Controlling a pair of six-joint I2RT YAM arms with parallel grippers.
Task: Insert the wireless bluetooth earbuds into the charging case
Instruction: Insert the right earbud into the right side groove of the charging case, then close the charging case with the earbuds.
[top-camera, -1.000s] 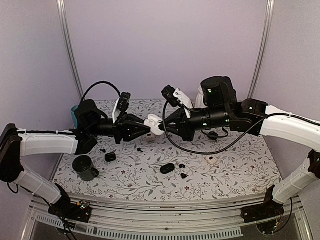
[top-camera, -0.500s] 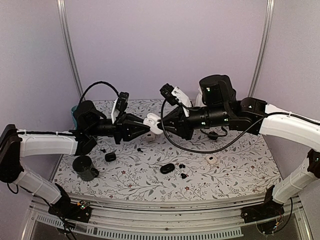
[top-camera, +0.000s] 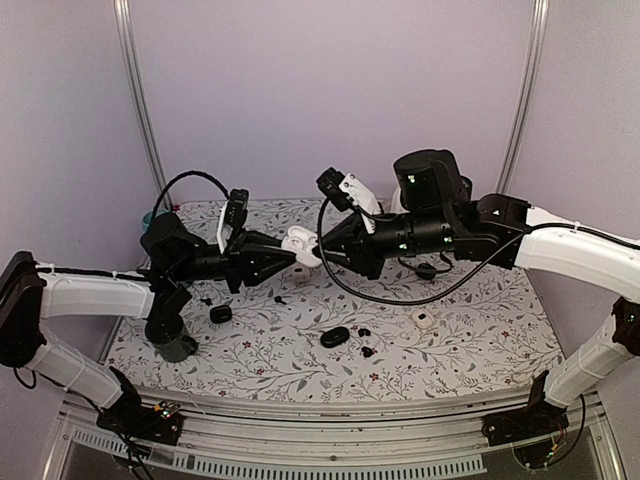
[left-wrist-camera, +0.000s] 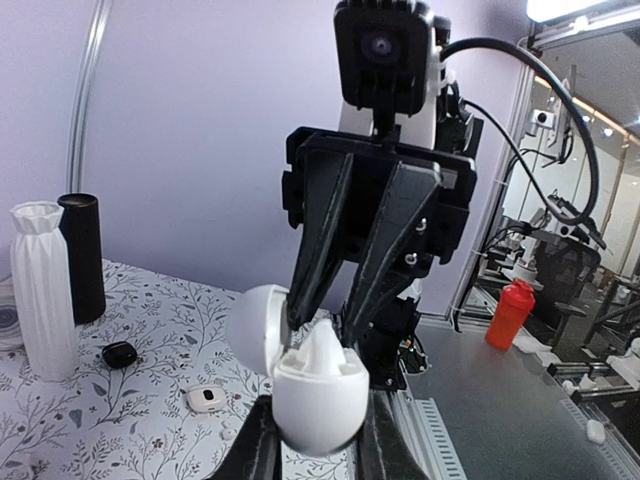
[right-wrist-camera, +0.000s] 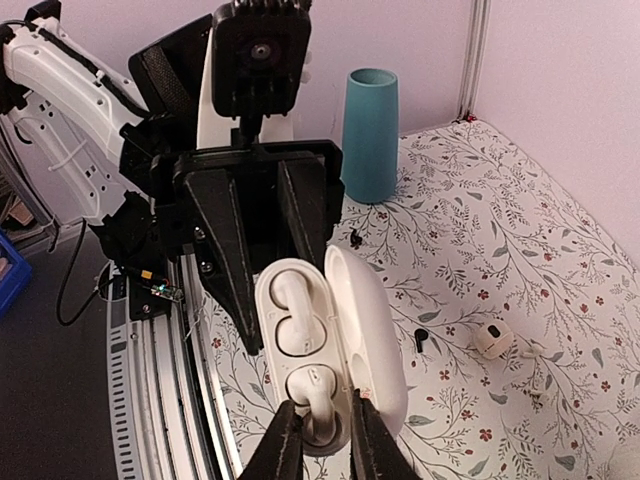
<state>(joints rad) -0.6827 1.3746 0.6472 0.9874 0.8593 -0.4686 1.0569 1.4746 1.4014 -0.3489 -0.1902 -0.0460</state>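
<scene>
At the far left a teal cup (right-wrist-camera: 370, 135) stands upright on the flowered tabletop (top-camera: 480, 340); its inside cannot be seen. Toward the middle, the left claw (top-camera: 292, 254) is pressed together on the white charging case (right-wrist-camera: 330, 340), pinching its body and holding it in the air above the tabletop with the lid swung open. Two earbuds lie in the case. The upper earbud (right-wrist-camera: 287, 305) sits down in its well, and the lower earbud (right-wrist-camera: 318, 392) lies in the well beside it, with its end reaching the rim. Both are white, glossy and smooth, with short rounded stems. The right claw (right-wrist-camera: 322, 440) meets the case from the other side, its fingers a little apart on either side of the lower earbud's end; whether they press it I cannot tell. Down on the tabletop lie a small black case (top-camera: 221, 314) and a larger black case (top-camera: 335, 337), which is shut, with two tiny black buds (top-camera: 368, 351) just beside it. Further right is a small white case (top-camera: 424, 320) with a dark spot on top
</scene>
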